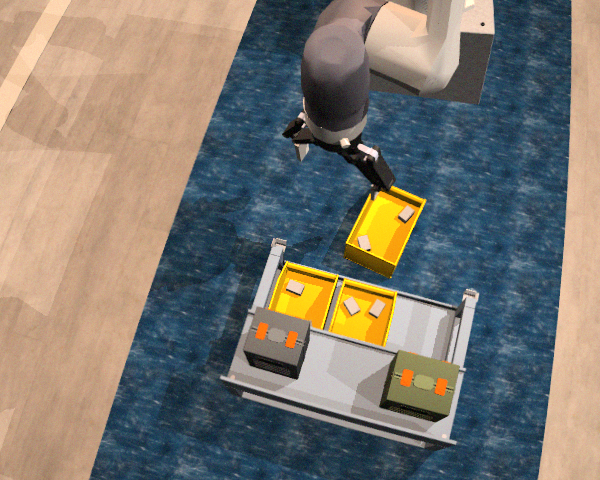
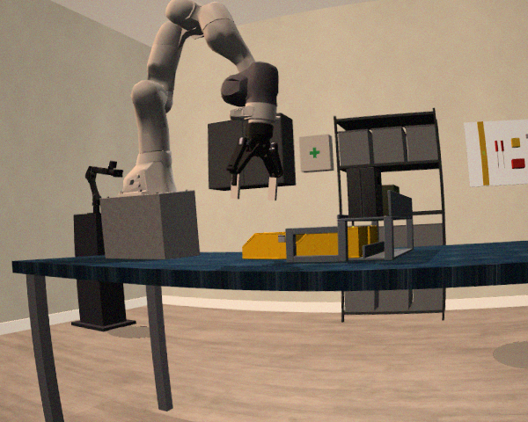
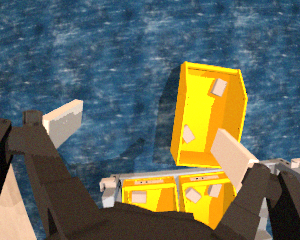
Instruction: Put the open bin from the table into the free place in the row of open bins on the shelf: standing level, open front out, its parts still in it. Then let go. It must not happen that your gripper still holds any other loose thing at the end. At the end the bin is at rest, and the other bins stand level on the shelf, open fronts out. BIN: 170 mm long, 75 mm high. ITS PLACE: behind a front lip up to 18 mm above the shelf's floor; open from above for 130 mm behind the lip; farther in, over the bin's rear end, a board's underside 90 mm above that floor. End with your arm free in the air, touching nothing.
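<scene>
Gripper [image 2: 253, 188]: black linkage, pale beige finger pads, under a dark grey wrist and off-white arm [image 2: 151, 118]. Below it, table [image 1: 471, 206]: mottled deep blue, streaked lighter. Just beneath the fingers, loose bin [image 1: 384, 230]: bright yellow, orange-shaded inner walls, holding two beige parts [image 1: 405, 213]. Beyond that, shelf [image 1: 419, 325]: light grey, carrying two yellow bins [image 1: 303, 299] with beige parts. Farthest from the gripper, one dark grey case [image 1: 276, 342] and one olive-green case [image 1: 420, 384], each with two orange latches and what appears to be a muted oval between them. Floor [image 1: 57, 206]: pale wood-grain planks.
</scene>
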`<action>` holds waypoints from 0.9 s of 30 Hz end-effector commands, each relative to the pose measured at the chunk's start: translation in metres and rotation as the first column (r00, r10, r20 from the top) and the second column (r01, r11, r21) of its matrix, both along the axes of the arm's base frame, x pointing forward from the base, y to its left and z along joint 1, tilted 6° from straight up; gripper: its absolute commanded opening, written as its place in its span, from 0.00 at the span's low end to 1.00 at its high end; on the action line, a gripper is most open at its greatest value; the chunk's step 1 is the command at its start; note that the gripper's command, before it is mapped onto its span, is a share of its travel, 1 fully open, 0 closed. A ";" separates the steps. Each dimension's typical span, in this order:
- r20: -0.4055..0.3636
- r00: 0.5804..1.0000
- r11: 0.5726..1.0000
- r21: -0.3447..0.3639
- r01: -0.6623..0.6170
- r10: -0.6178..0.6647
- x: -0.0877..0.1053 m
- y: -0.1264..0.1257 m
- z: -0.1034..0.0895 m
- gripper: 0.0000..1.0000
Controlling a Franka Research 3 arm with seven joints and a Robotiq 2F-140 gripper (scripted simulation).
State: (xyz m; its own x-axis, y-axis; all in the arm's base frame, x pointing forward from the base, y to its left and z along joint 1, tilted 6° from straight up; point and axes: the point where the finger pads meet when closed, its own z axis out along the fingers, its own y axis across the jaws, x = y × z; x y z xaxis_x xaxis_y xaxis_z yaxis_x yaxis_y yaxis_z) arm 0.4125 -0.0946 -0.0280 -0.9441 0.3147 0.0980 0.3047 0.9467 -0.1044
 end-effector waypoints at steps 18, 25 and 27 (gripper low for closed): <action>0.037 0.999 1.000 -0.019 -0.022 0.023 0.004 0.012 0.002 1.00; 0.037 0.999 1.000 -0.019 -0.022 0.023 0.004 0.012 0.002 1.00; 0.047 0.998 0.999 -0.023 -0.032 0.033 0.004 0.017 0.002 1.00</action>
State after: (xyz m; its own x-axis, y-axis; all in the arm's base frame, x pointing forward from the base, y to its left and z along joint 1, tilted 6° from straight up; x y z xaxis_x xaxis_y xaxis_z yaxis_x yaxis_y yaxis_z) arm 0.4150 -0.0808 -0.0268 -0.9562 0.2861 0.0619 0.2784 0.9542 -0.1098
